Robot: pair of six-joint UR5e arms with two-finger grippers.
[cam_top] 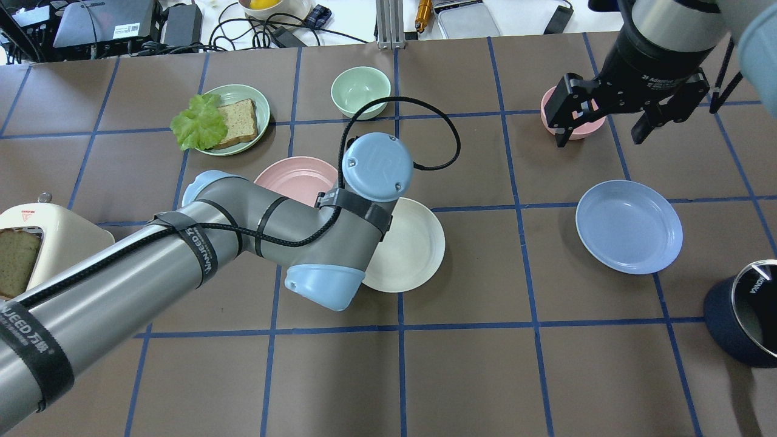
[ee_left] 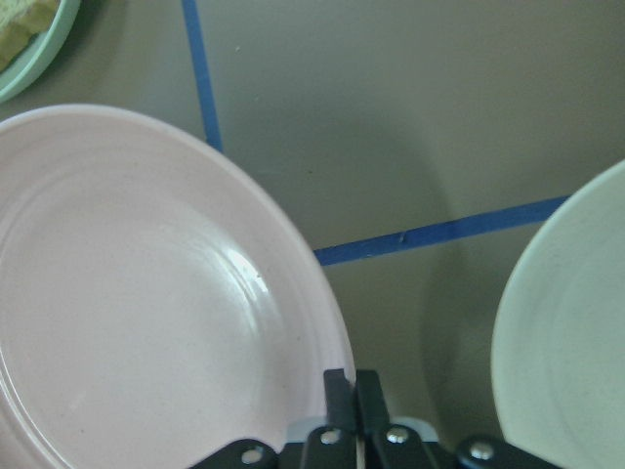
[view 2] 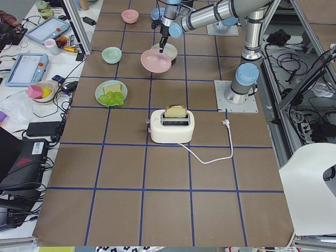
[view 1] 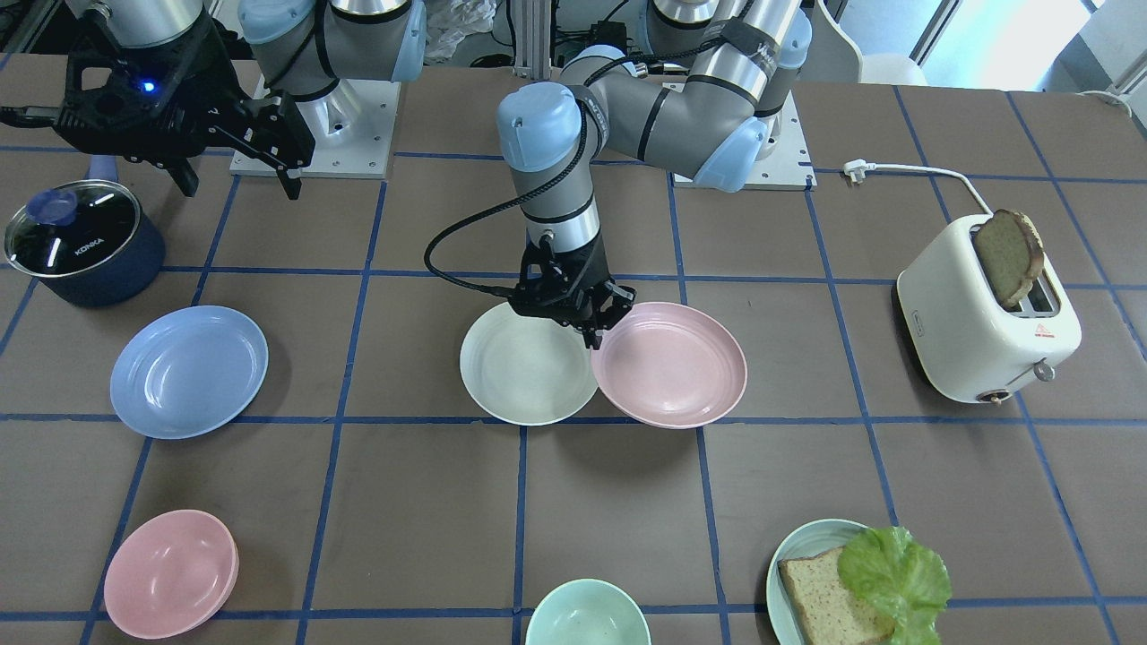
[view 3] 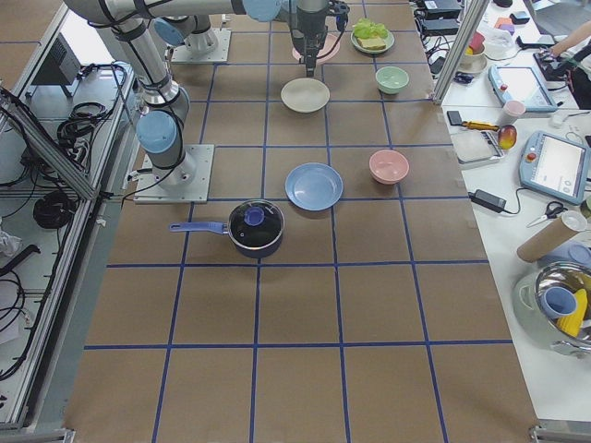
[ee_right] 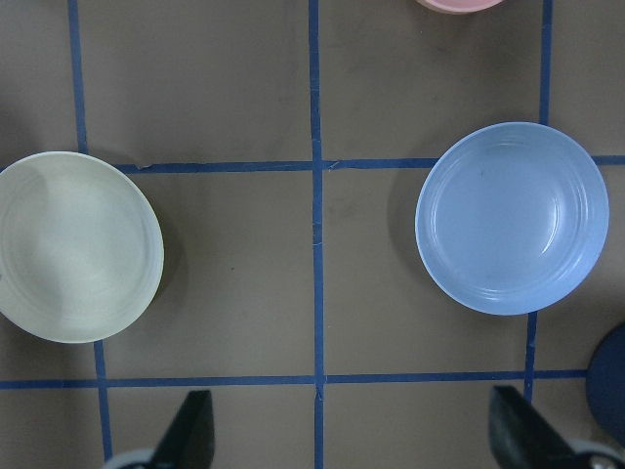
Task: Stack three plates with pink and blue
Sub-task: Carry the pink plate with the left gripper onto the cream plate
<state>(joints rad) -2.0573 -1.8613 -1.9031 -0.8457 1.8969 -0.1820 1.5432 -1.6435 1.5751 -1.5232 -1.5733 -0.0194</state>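
Note:
My left gripper is shut on the rim of the pale pink plate; the left wrist view shows its fingers pinching the plate's edge. The pink plate is held up beside the white plate, which rests on the table. The periwinkle blue plate lies alone on the table, also in the overhead view. My right gripper is open and empty, high above the table, looking down on the blue plate and white plate.
A pink bowl and a teal bowl stand near the far edge. A teal plate holds bread and lettuce. A white toaster with a slice stands on my left, a dark lidded pot on my right.

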